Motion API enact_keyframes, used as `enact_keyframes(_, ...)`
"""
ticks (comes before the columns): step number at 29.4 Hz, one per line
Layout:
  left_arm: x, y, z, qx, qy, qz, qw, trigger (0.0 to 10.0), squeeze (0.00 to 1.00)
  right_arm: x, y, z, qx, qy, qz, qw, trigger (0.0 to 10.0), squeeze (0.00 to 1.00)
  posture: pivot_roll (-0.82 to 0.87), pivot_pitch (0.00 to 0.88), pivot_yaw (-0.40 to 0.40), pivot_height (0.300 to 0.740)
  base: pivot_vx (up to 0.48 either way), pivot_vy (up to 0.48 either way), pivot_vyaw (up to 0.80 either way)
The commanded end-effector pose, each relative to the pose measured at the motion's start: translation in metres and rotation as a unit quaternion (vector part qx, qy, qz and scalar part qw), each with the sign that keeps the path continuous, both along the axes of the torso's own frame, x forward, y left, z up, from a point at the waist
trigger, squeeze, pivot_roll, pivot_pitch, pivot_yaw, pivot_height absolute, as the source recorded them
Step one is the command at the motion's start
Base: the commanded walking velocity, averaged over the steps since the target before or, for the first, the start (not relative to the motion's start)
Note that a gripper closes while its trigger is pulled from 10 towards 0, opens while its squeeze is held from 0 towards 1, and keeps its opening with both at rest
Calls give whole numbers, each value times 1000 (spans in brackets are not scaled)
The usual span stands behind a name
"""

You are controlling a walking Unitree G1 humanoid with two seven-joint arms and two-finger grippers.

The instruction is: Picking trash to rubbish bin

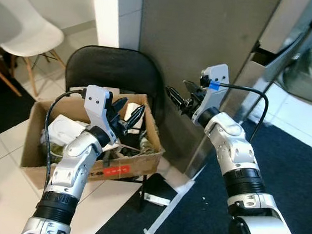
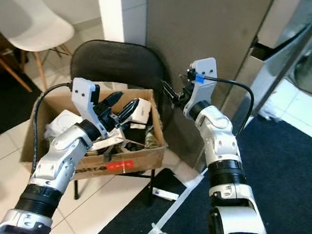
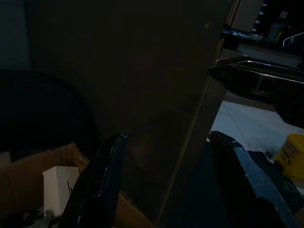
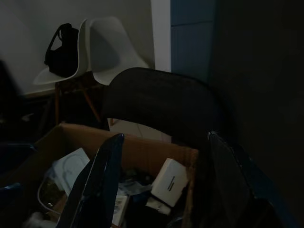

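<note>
Left gripper spread over box, empty; right gripper spread beside it. Right wrist view: white carton inside, long axis slanted.

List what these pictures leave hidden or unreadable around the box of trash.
- Cardboard box: the left hand and its arm cover part of the contents in the eye views.
- Red label on the box front: print too small to read.
- Black chair under the box: seat hidden by the box.
- Both wrist views: too dark to identify most of the trash.
- Right hand: open beside the box, holding nothing.
</note>
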State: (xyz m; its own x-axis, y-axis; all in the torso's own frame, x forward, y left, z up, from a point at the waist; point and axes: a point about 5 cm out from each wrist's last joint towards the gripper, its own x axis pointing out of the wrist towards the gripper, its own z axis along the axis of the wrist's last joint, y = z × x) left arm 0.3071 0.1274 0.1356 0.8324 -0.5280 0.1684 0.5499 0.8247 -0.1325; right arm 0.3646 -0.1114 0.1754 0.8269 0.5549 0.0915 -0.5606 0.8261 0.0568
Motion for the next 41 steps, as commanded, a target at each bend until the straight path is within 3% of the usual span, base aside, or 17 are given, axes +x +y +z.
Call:
enact_keyframes(1, 0, 2, 0, 1, 1, 2, 1000, 10000, 0, 0, 3, 0, 2, 0, 3, 1000, 10000, 0, -53, 0, -48, 740, 0, 0, 0)
enact_keyframes(5, 0, 2, 0, 1, 0, 1, 1000, 10000, 0, 0, 3, 1, 2, -5, 6, 1000, 10000, 0, -53, 0, -48, 740, 0, 0, 0)
enact_keyframes(22, -1, 3, -2, 3, 0, -3, 1000, 10000, 0, -1, 5, 1, 1, -10, 15, 1000, 10000, 0, -53, 0, -48, 740, 0, 0, 800)
enact_keyframes(30, -1, 11, -7, -1, -3, 28, 1000, 10000, 0, -1, 1, 0, -10, -19, 9, 1000, 10000, 0, -53, 0, -48, 740, 0, 0, 800)
enact_keyframes(41, -1, 11, -7, -6, -3, 30, 1000, 10000, 0, -1, 1, 0, -13, -22, 10, 1000, 10000, 0, -53, 0, -48, 740, 0, 0, 800)
